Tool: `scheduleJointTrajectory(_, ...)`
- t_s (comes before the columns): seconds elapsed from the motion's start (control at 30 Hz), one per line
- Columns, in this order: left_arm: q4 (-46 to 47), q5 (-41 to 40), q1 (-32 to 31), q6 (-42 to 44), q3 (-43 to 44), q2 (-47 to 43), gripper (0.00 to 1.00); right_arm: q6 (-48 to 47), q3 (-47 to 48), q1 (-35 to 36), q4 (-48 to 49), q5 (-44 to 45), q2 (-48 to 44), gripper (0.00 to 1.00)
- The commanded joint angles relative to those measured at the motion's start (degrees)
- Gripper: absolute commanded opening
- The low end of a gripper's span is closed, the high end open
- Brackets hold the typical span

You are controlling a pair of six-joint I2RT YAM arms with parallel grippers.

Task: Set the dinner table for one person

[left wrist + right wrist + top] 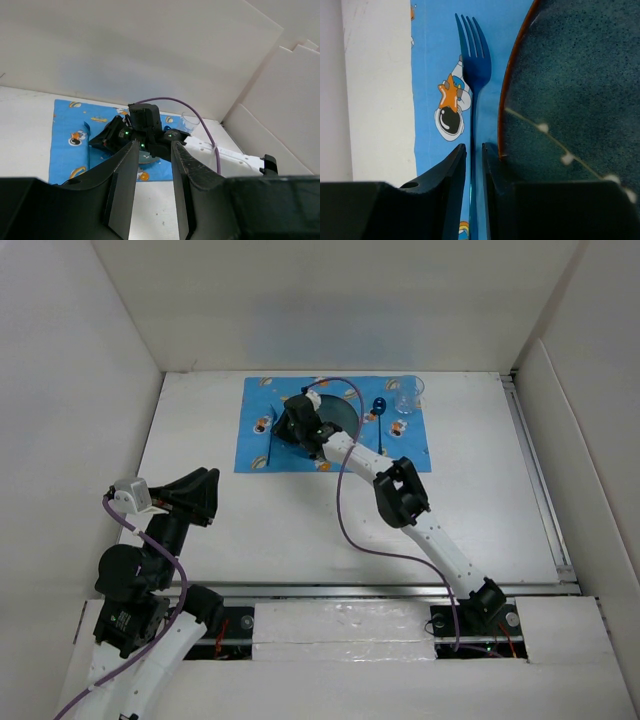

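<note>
The large flat white dinner table (300, 530) carries a blue rectangular cloth placemat (412, 455) printed with cartoon astronauts, laid at the middle of its far edge. On the placemat's centre sits a round dark teal speckled plate (570, 90) with an orange-brown rim. A metallic blue fork (474, 70) lies flat on the placemat's left part, just beside that rim, tines pointing away from the wrist camera. The right gripper (474, 150) reaches over the placemat and straddles the fork's handle, its black fingers parted narrowly on either side. A blue spoon (380, 412) lies on the placemat right of the plate, and a clear glass (408, 393) stands on its far right corner. The left gripper (155, 147) hovers well short of the placemat, over the table's near left, its fingers parted and empty.
</note>
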Motion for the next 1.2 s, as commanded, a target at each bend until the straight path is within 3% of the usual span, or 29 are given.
scheduleJointTrajectory(0.0, 2.0, -0.3, -0.3, 0.1, -0.1, -0.3, 0.29, -3.7, -2.2, -0.1, 3.5, 0.4, -7.3, 0.24)
scheduleJointTrajectory(0.17, 2.0, -0.9, -0.3, 0.1, -0.1, 0.0, 0.29, -8.0, -6.4, -0.1, 4.9, -1.8, -14.1, 0.19)
scheduleJointTrajectory(0.37, 1.8, -1.8, -0.3, -0.1, -0.1, 1.4, 0.31, -15.6, -17.8, 1.3, 8.0, -7.0, -29.9, 0.19)
scheduleJointTrajectory(0.5, 0.5, -3.4, -0.3, -0.8, -0.3, 3.2, 0.41, -23.1, -29.2, 3.0, 8.6, -9.3, -44.2, 0.35)
scheduleJointTrajectory(0.53, 0.1, -3.6, -0.3, -0.9, -0.3, 4.2, 0.43, -24.2, -32.5, 3.0, 8.8, -8.9, -47.8, 0.43)
scheduleJointTrajectory(0.7, -0.1, -1.7, -0.3, -1.8, -0.1, 5.9, 0.53, -30.9, -61.9, 8.7, 15.0, -0.2, -80.9, 0.7)
scheduleJointTrajectory(0.73, -0.2, -1.7, -0.3, -1.8, 0.1, 6.1, 0.55, -32.7, -65.8, 9.7, 15.1, 2.9, -86.0, 0.91)
scheduleJointTrajectory(0.77, -0.2, -1.4, -0.3, -1.8, 0.2, 6.0, 0.59, -33.2, -69.4, 10.7, 14.9, 4.4, -90.9, 1.0)
scheduleJointTrajectory(0.8, -0.1, -1.6, -0.3, -1.8, 0.1, 6.1, 0.61, -33.5, -75.8, 12.2, 13.7, 6.2, -100.4, 1.0)
scheduleJointTrajectory(0.9, -0.1, -3.0, -0.3, -2.3, 0.2, 5.5, 0.63, -30.7, -87.0, 13.5, 7.8, 14.6, -117.6, 1.0)
scheduleJointTrajectory(1.03, 0.5, -3.5, -0.3, -3.2, -0.2, 3.7, 0.67, -24.9, -102.0, 13.5, 2.7, 23.0, -133.8, 1.0)
scheduleJointTrajectory(1.17, 0.9, -1.0, -0.3, -4.3, -0.8, 4.4, 0.67, -20.2, -112.1, 13.5, 3.0, 21.6, -140.2, 1.0)
